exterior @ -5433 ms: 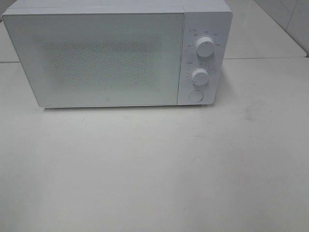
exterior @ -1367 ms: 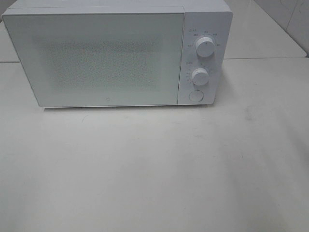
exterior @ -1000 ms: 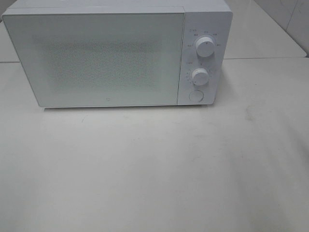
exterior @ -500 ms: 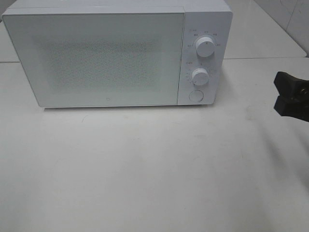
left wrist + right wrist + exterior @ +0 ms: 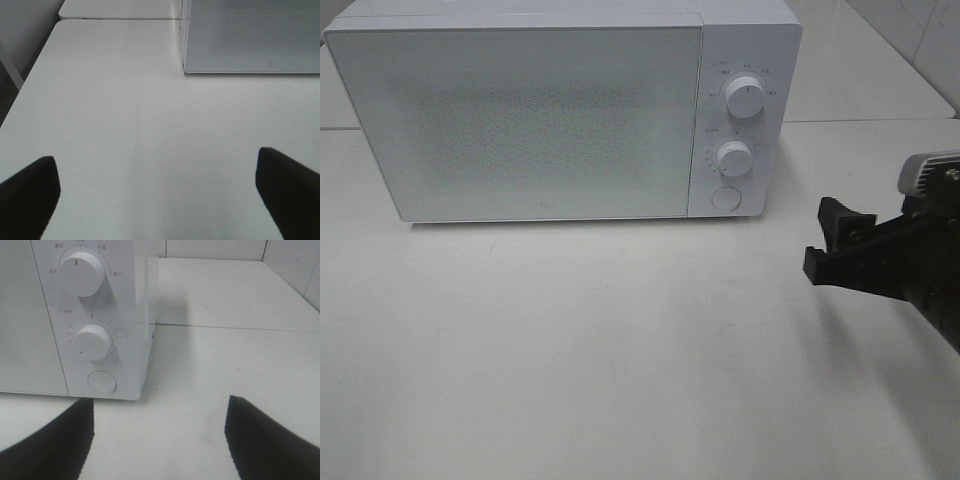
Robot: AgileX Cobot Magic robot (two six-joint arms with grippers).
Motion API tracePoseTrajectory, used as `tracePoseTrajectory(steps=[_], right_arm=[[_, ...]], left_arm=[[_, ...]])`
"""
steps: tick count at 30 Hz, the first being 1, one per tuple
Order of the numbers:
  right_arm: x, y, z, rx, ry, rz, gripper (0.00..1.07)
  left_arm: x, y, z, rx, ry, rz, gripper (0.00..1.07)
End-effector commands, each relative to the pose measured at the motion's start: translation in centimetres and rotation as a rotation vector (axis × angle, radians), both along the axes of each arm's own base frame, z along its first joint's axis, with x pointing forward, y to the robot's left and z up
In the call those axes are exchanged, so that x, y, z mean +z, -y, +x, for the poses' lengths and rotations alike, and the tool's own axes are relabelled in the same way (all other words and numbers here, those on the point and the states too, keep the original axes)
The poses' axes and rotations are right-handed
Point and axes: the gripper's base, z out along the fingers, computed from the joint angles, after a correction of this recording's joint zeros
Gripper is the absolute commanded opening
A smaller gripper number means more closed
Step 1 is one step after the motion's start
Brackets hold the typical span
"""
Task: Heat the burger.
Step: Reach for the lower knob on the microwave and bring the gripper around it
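Observation:
The burger is out of view in every frame. A white microwave (image 5: 520,120) stands at the back of the table with its door shut. My right gripper (image 5: 828,243) hovers over the table to the right of the microwave's front corner, below the level of its round button (image 5: 724,198). Its jaws stand open with nothing between them. The right wrist view looks past the same gripper (image 5: 157,440) at the control panel (image 5: 90,315). My left gripper (image 5: 157,192) is open and empty above bare table, in front of the microwave's left corner (image 5: 250,40). It does not appear in the high view.
Two white dials (image 5: 745,98) (image 5: 734,158) sit above the button on the panel. The white table (image 5: 620,350) spreads in front of the microwave. A seam (image 5: 870,121) joins a second tabletop behind on the right. The table's left edge (image 5: 25,85) drops off.
My right gripper has come in from the right edge and moved left toward the microwave's control panel. The microwave has not changed.

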Motion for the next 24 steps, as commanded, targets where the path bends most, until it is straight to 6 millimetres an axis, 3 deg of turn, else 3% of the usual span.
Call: tracePoseTrajectory(steps=[1, 8, 14, 24], right_arm=[[1.5, -0.6, 0.7, -0.039, 0.169, -0.019, 0.73], [0.7, -3.1, 1.8, -0.016, 0.159, -0.028, 0.73], [0.5, -3.8, 2.4, -0.021, 0.158, -0.029, 0.73], [1.8, -5.2, 3.7, -0.017, 0.212, 0.010, 0.78]], left_arm=[[-0.1, 0.0, -0.3, -0.003, 0.016, -0.009, 1.01], [-0.1, 0.0, -0.3, -0.003, 0.016, -0.009, 1.01], [-0.1, 0.0, -0.3, -0.003, 0.016, -0.009, 1.01], [-0.1, 0.0, -0.3, -0.003, 0.016, -0.009, 1.01]])
